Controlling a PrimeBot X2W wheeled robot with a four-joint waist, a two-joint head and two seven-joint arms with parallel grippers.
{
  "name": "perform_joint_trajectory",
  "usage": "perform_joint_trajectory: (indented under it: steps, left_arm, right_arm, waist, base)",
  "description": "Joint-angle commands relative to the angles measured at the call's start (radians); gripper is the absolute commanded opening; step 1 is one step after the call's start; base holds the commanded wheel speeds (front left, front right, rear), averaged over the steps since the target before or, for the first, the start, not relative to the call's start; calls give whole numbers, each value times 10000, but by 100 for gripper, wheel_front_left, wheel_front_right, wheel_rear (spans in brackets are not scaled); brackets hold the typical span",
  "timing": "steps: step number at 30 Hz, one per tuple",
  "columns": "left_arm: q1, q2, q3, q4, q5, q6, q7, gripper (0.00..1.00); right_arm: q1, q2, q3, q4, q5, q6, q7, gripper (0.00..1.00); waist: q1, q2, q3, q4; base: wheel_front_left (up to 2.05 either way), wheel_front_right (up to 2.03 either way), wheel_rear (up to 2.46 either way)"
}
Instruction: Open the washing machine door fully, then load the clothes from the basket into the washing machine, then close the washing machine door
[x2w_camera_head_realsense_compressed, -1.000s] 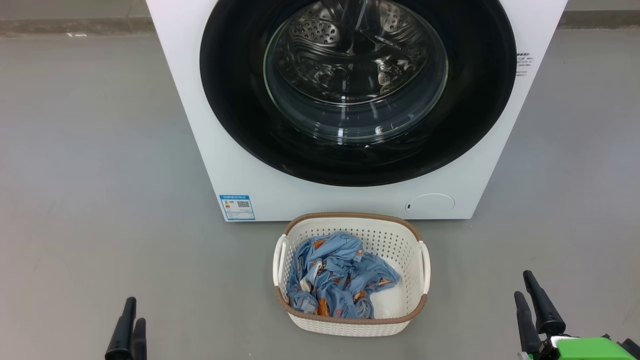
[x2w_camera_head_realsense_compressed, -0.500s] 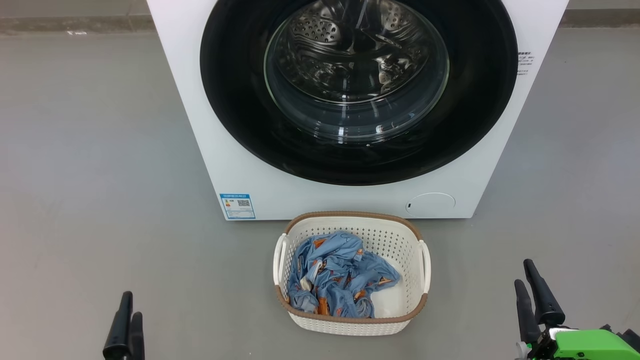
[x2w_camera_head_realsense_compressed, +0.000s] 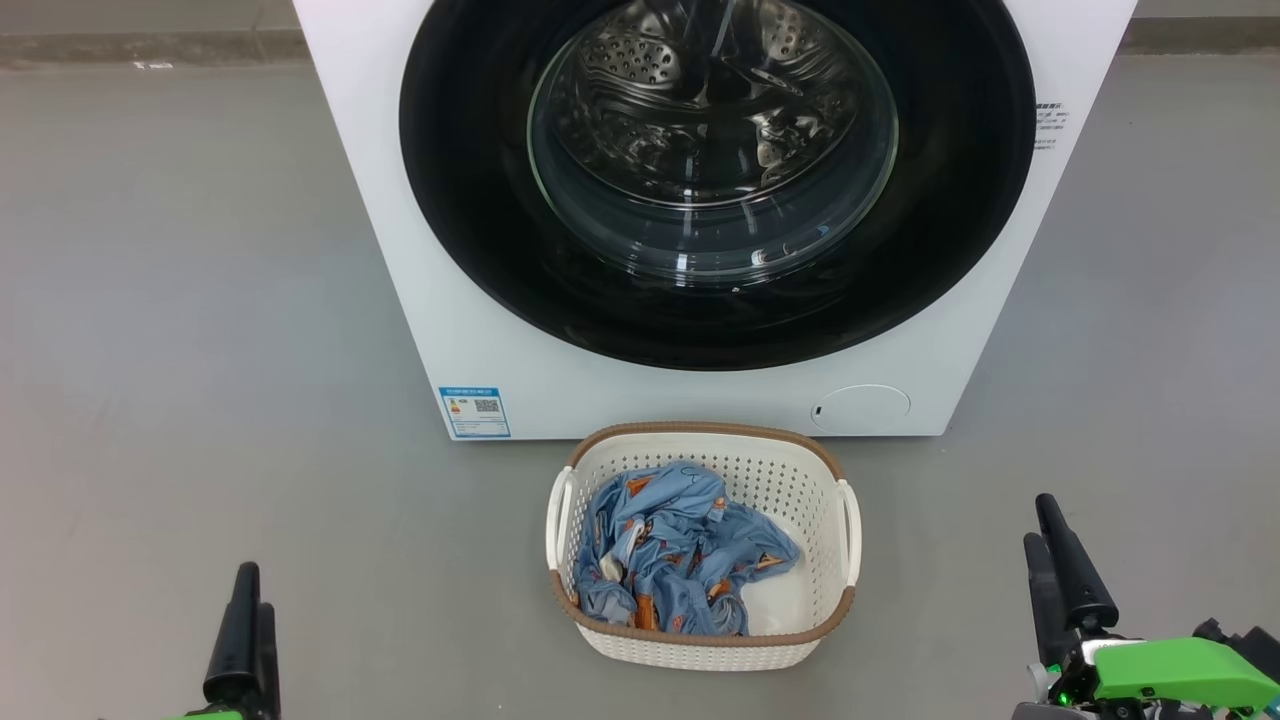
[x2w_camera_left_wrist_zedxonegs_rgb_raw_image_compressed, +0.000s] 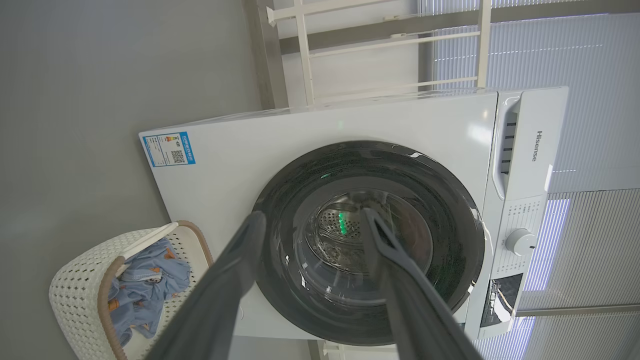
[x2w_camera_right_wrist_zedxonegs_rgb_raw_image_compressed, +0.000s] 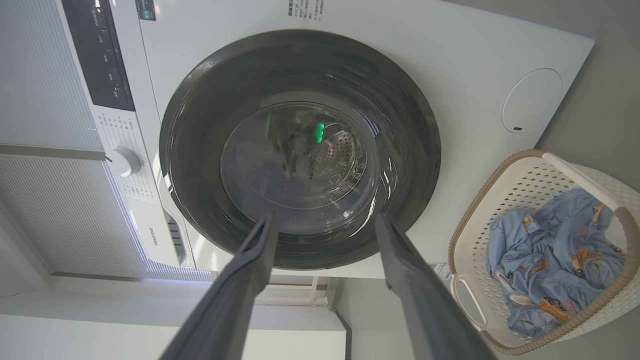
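Low at left, the left gripper gapes empty; centre, the black-rimmed round glass door sits shut on the white washing machine, with blue printed clothes in the cream perforated basket below; the right gripper, also spread, should hook the rim's edge squarely.

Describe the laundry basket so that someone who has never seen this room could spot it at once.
Find the big white washing machine standing on the grey floor. Directly in front of it, low on that floor, sits the basket. Unlike the smooth machine, it is cream perforated plastic with a brown rim, holding light blue printed clothes.
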Motion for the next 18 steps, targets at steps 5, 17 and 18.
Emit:
perform_joint_trajectory:
  steps: [5,17,18]
  left_arm:
    - [-505,327,-69,-440,469,-15,-283,100]
    - [-602,599,-430,-599,1395,-19,-676,100]
    - [-624,632,-456,-643,1602,-20,-737,100]
  right_arm:
    - [-533,-203,281,-445,-531,-2,-267,100]
    - [-668,-327,534,-561,-1707,-3,-593,100]
    - [-691,-364,560,-566,-1971,-3,-652,100]
  waist:
    - [-1,0,7,-11]
    - [-1,0,13,-33]
    - [-1,0,16,-30]
  base:
    - [0,0,0]
    - [0,0,0]
    - [0,0,0]
